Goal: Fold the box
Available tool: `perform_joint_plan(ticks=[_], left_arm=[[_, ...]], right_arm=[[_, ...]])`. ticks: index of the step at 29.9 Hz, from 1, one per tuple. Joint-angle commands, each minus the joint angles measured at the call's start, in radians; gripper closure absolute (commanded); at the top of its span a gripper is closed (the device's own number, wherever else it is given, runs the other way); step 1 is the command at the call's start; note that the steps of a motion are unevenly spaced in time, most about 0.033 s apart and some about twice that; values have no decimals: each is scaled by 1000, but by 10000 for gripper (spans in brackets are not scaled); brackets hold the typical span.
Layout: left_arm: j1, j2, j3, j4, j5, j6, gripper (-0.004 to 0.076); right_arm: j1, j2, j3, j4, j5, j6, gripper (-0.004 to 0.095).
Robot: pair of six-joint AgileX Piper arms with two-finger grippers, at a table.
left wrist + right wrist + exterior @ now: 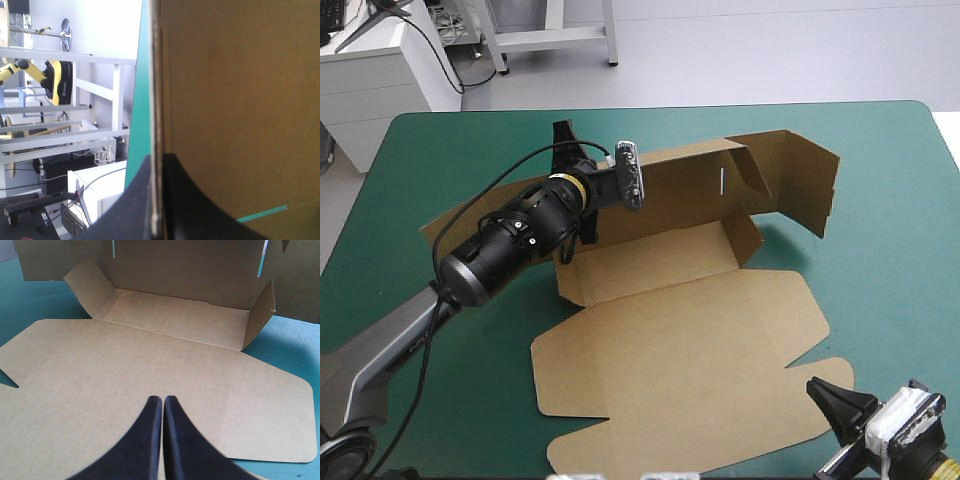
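**Raising the walls: rear wall pinched, end flaps waiting**

High view. Working on the box (690, 330) as it lies across the middle of the teal-green cover (880, 150), wide panels flat toward the near edge and the long rear wall (670, 190) standing toward the far edge. Reaching in from the left edge with the left gripper (595, 190) and pinching the left end of that wall, board between the black fingers. Parking the right gripper (830, 395) at the near right corner, just beside the box's near edge and touching nothing.

Left wrist view. Looking along the wall's top edge, the left gripper (157, 165) all but closed, one finger on each face of the brown board (240, 100). Showing only a thin strip of the cover (142, 100) beyond the edge.

Right wrist view. Pointing the right gripper (163, 405) across the flat panel toward the raised wall (190, 270), fingers meeting in a single arch and holding nothing. Showing a short end flap (260, 310) half lifted at the end nearer the right edge.

Judging the step. Standing up and steadying the rear wall, with the end flaps not yet tucked. Likely calling next for steadying that pinch while bringing the right gripper in across the flat panel to push the right-hand flap upright, and for pressing gently so as not to slide the whole sheet.
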Motion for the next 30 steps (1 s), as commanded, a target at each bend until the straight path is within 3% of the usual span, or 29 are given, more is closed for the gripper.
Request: perform_joint_plan(ticks=[1, 7, 15, 30], left_arm=[[-8, -39, 3, 114, -109, -92, 733], [-16, -45, 143, 426, -201, -342, 733], [-65, -52, 325, 1036, -220, -850, 733], [-91, -96, 434, 1034, -251, -895, 732]], right_arm=[[-1, 14, -21, 14, -76, -10, 912], [-1, 14, -21, 14, -76, -10, 912], [-1, 14, -21, 14, -77, -10, 912], [-1, 14, -21, 6, -79, -10, 912]])
